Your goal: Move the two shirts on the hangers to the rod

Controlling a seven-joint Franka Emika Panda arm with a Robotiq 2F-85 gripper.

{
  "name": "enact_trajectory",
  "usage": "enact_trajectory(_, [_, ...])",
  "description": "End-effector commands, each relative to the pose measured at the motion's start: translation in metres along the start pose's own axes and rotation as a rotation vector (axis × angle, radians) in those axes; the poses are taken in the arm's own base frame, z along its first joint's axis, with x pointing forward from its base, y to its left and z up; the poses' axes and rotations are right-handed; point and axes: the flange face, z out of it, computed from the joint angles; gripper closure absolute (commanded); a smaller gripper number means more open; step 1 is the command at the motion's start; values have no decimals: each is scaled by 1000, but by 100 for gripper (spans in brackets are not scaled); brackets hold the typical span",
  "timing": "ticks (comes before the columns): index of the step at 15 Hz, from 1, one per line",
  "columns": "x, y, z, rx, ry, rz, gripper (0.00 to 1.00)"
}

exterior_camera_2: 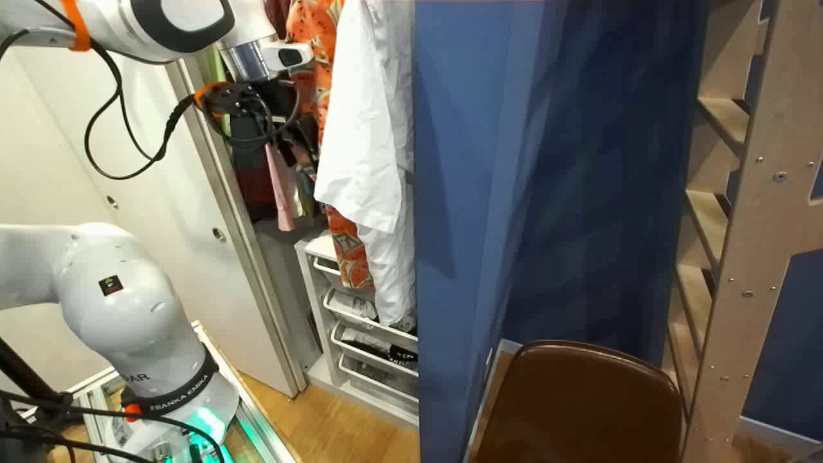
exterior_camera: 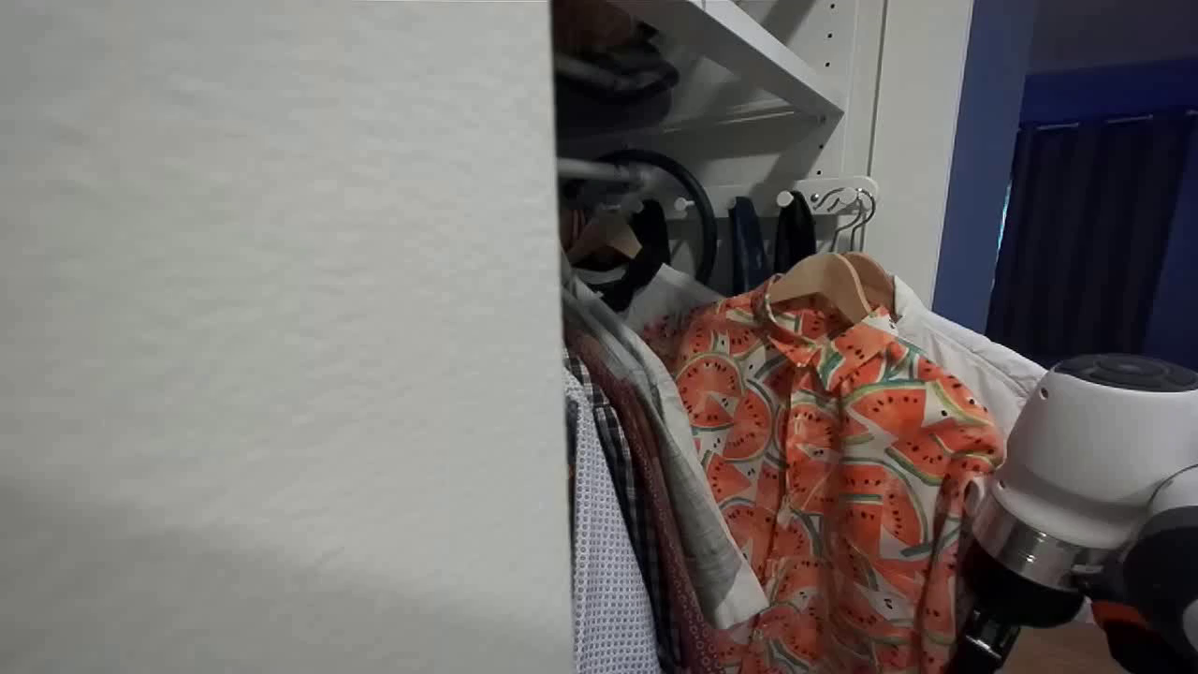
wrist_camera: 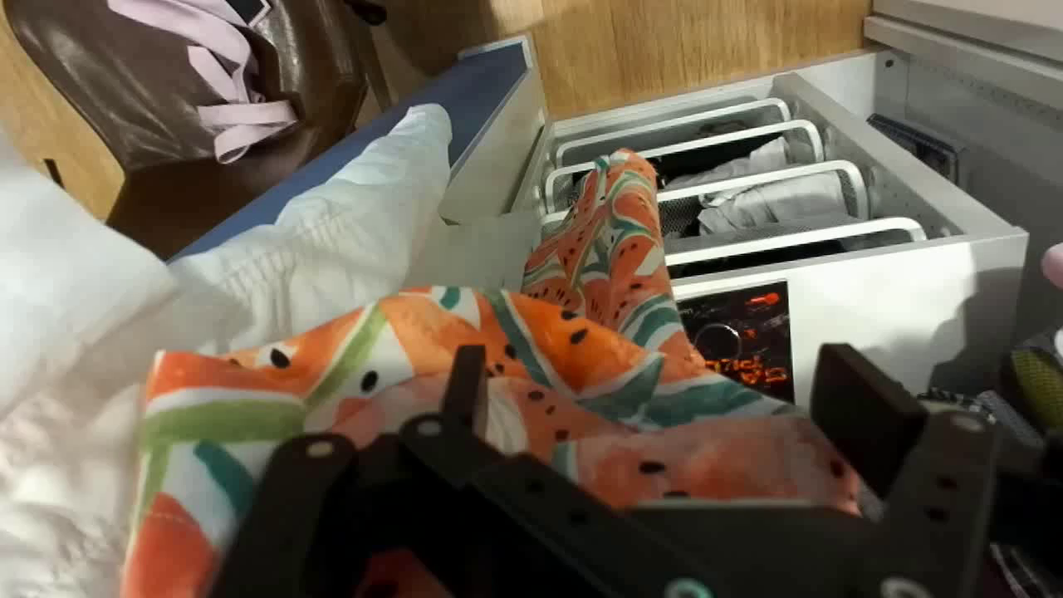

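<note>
The watermelon-print shirt (exterior_camera: 842,449) hangs on a wooden hanger (exterior_camera: 824,281). The white shirt (exterior_camera: 969,346) hangs behind it on another wooden hanger (exterior_camera: 872,273). Both hanger hooks (exterior_camera: 856,211) are at the right end of the white peg rail (exterior_camera: 721,198). The rod (exterior_camera: 599,171) shows at the left, partly hidden by a pale panel. My gripper (wrist_camera: 656,386) is open, with watermelon-print cloth (wrist_camera: 515,349) below and between its fingers; I cannot tell whether they touch. In an exterior view the gripper (exterior_camera_2: 299,145) is beside the shirts, below hanger height.
Several other garments (exterior_camera: 613,524) hang left of the watermelon shirt. A shelf (exterior_camera: 749,61) is above. A drawer unit (wrist_camera: 855,291) stands below. A pale panel (exterior_camera: 281,328) blocks much of an exterior view. A blue wall (exterior_camera_2: 463,193) borders the closet; a brown chair (exterior_camera_2: 585,405) stands beyond.
</note>
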Motion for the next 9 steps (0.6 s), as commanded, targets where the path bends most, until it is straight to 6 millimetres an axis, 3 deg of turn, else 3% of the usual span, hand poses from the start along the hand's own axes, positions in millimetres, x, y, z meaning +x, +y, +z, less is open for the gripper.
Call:
enact_trajectory(1, [0,0,0,0,-1,0,0])
enact_trajectory(5, [0,0,0,0,-1,0,0])
enact_trajectory(9, [-16,26,-25,12,33,-66,0])
